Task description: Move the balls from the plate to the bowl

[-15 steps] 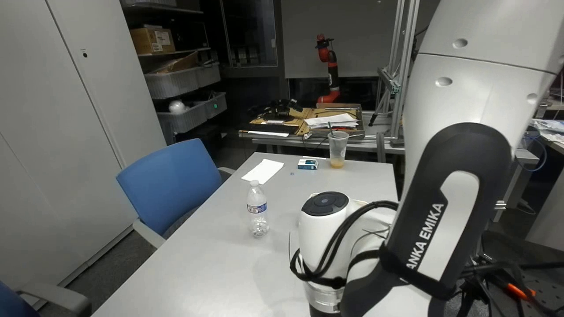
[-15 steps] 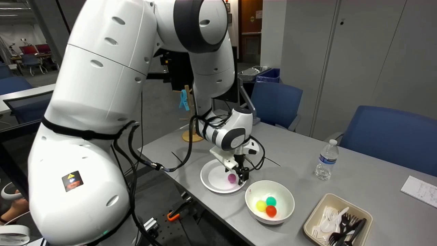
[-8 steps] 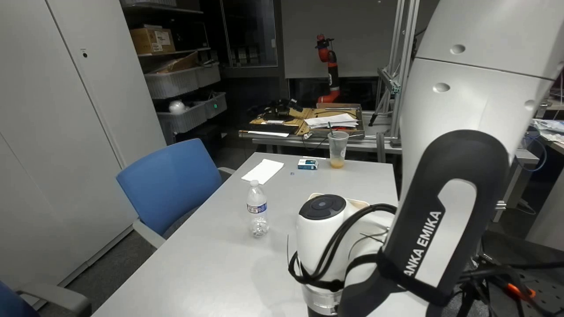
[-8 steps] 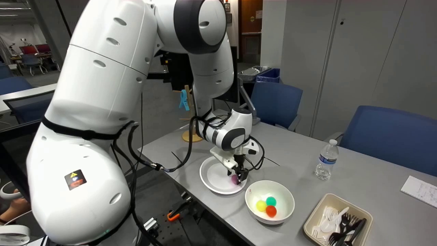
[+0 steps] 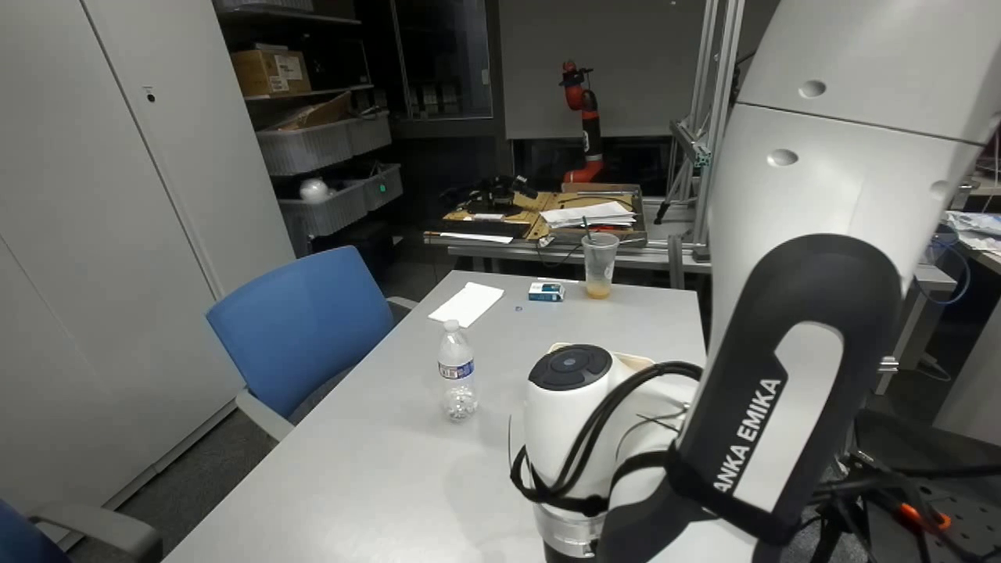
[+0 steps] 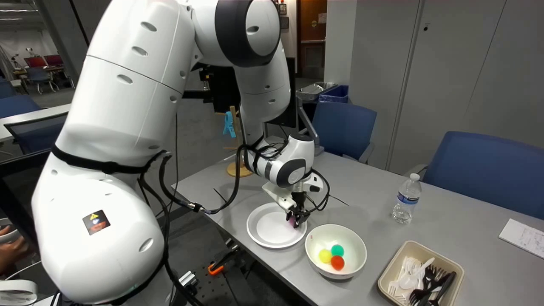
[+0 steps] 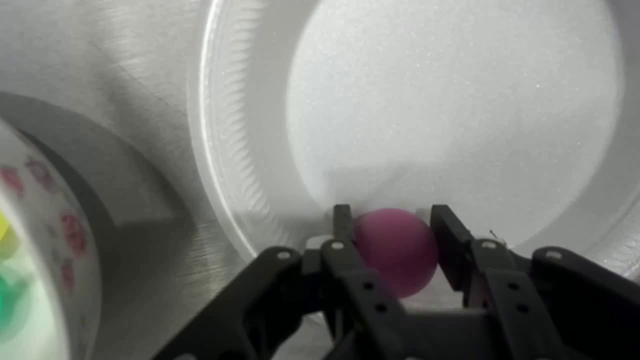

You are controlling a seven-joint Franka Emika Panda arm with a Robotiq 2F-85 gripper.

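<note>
A pink ball is pinched between the black fingers of my gripper, which is shut on it. This is low over the edge of the round white plate; whether the ball still touches the plate I cannot tell. Beside the plate stands the white bowl, holding a yellow ball, a green ball and an orange-red ball. The wrist view catches the bowl's patterned outer wall at its left edge. In an exterior view the arm hides plate, bowl and gripper.
A beige tray of plastic cutlery lies past the bowl. A water bottle stands farther back on the table, near a sheet of paper. Behind the plate is a wooden stand. A plastic cup is at the table's end.
The fingers have closed on the pink ball, which lay on the plate between them a second ago. The plate has shifted slightly toward the camera in an exterior view. The arm has moved only a little.
</note>
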